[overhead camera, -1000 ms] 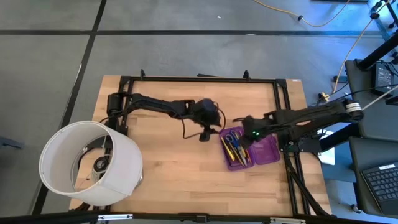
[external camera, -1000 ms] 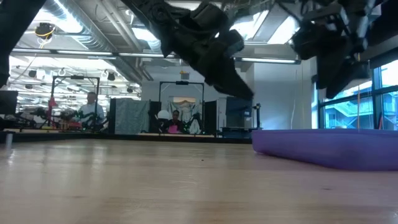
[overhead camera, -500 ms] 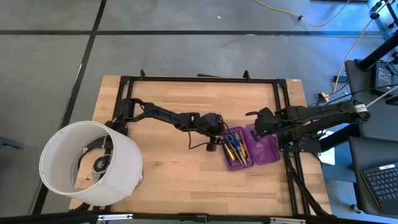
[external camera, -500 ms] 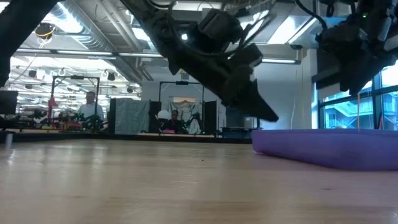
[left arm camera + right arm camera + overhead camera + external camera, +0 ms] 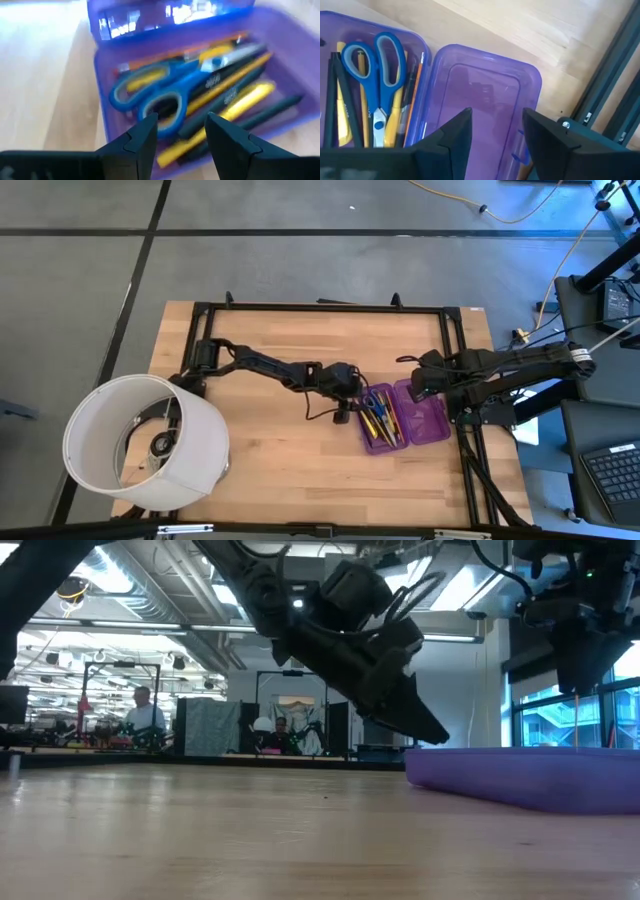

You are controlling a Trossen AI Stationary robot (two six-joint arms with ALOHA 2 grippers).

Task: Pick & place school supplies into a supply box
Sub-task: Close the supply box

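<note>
While the purple pencil case lies open at the right-hand side of the wooden table, its tray sits toward the table's middle and its hinged lid lies flat beside it, toward the table's right edge. Inside the tray, blue-handled scissors rest on top of yellow pencils, an orange pencil and black pens, all lying roughly lengthwise. Seen from table height, the case shows as a low purple wall at the right.

Just beside the tray's inner side hangs the left gripper, tilted down toward the contents; its two dark fingers stand apart with nothing between them, the scissor handles showing through the gap in the left wrist view. Above the open lid hangs the right gripper, clear of the plastic; its fingers are likewise spread and empty.

At the table's near left corner stands a large white cylindrical shade, well apart from the case. Across the room beyond the table, people show at workbenches.
</note>
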